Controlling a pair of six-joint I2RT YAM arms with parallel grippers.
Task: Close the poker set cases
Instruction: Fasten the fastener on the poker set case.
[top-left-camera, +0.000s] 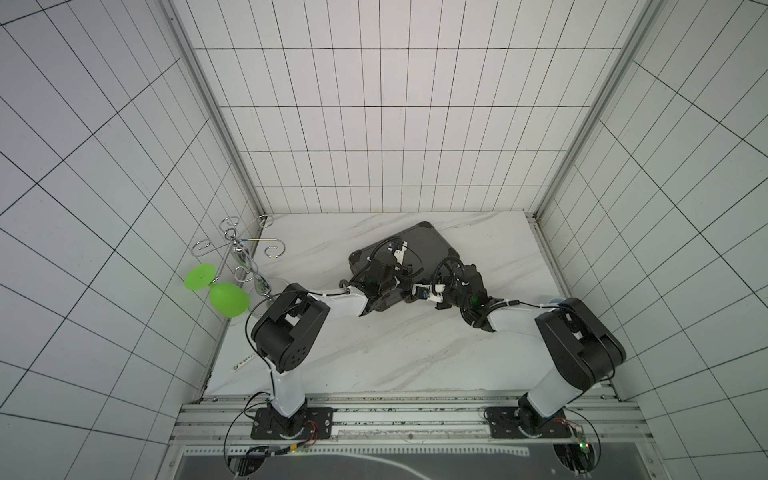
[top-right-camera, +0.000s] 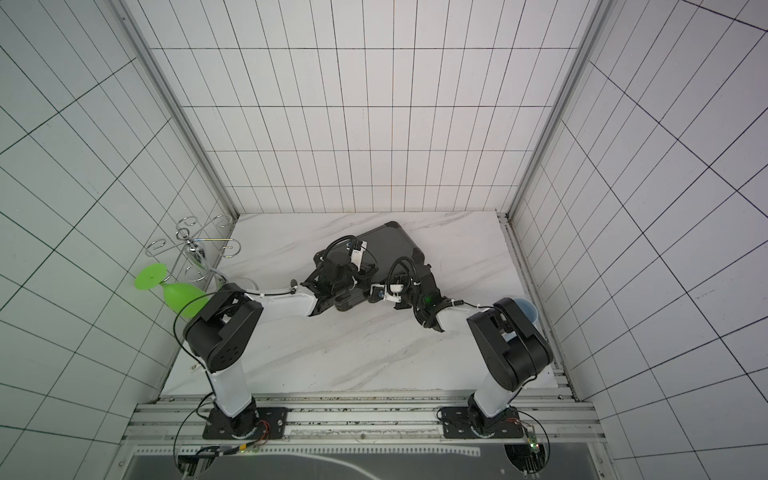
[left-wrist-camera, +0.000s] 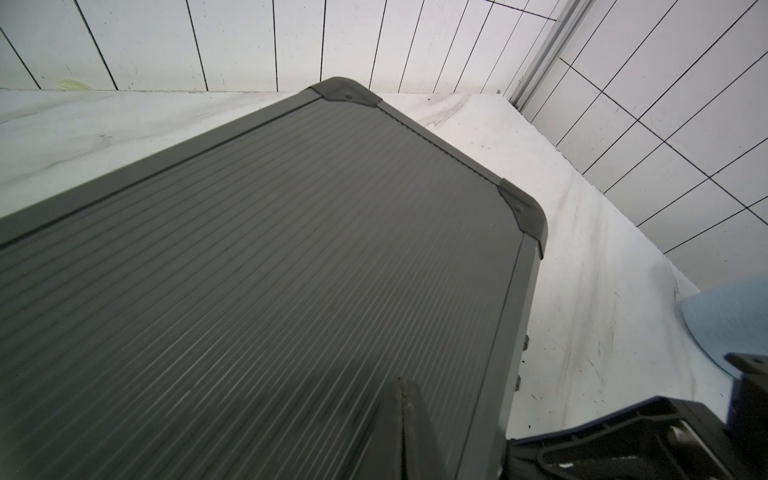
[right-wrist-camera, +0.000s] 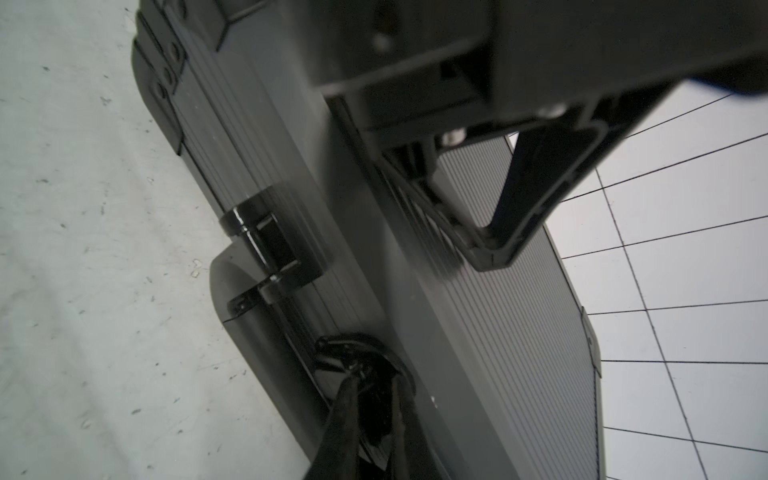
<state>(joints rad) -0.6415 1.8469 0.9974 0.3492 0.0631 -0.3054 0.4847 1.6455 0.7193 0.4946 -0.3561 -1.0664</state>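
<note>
Black fingers of the left tool (left-wrist-camera: 406, 388) lie pressed together on the ribbed lid of the poker set case (top-left-camera: 424, 245). The case sits lid down and askew toward the far edge of the tabletop (top-left-camera: 395, 353), apart from both side edges. The right tool (right-wrist-camera: 376, 376) pinches a glossy fitting (right-wrist-camera: 357, 347) on the case's front side. Bare marble runs from the case to the near edge. Counted: one case, one chrome rack (top-left-camera: 241, 253) carrying one green glass (top-left-camera: 226, 299) near the far-left corner, and one blue cup (top-right-camera: 525, 309) by the right edge.
</note>
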